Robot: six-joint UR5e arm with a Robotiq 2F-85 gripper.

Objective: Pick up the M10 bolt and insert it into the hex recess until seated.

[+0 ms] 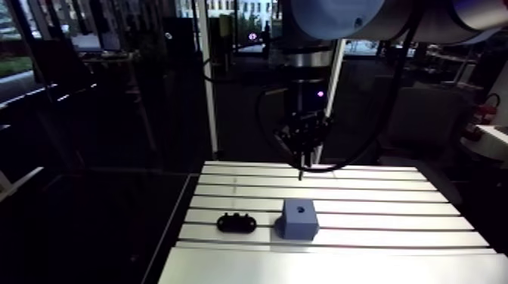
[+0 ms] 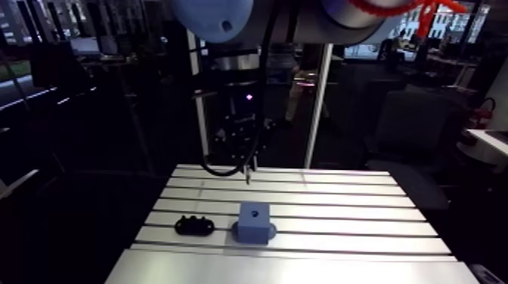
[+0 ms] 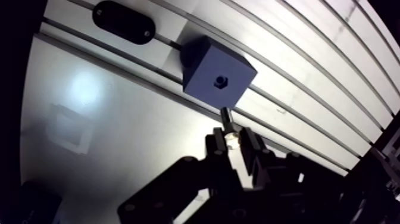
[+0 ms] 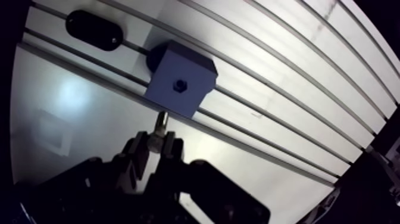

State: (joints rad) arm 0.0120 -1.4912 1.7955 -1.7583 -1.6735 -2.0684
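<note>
Black two-finger gripper (image 3: 229,142) is nearest in the wrist view, clamped on the small silver metal bolt (image 3: 226,122). Fingers (image 3: 213,145) sit close together, with only the bolt's bright thicker end pinched between them. Thin shank sticks out past the fingertips, roughly in line with the gripper axis.

Bolt is in the air, not in the block. In the wrist view the shank tip points toward the blue-grey cube block (image 3: 208,65) and ends just short of its near edge; no contact that I can see. Dark hex recess (image 3: 221,80) sits in the middle of the block's top face, ahead of the bolt tip.

In the arm view the gripper hangs over the far part of the slotted aluminium table (image 1: 393,204). Bolt points straight down, tip above the surface. Can't tell how high the tip is. Block stands nearer the camera than the gripper, a couple of slots across, upright and square to the slots.

Black oblong rounded piece (image 1: 236,222) lies flat on the table beside the block, close but apart, along the same slot line. In the wrist view it is beyond the block, off to one side of the gripper. Bright glare patch on the plain plate area of the table beside the fingers.
</note>
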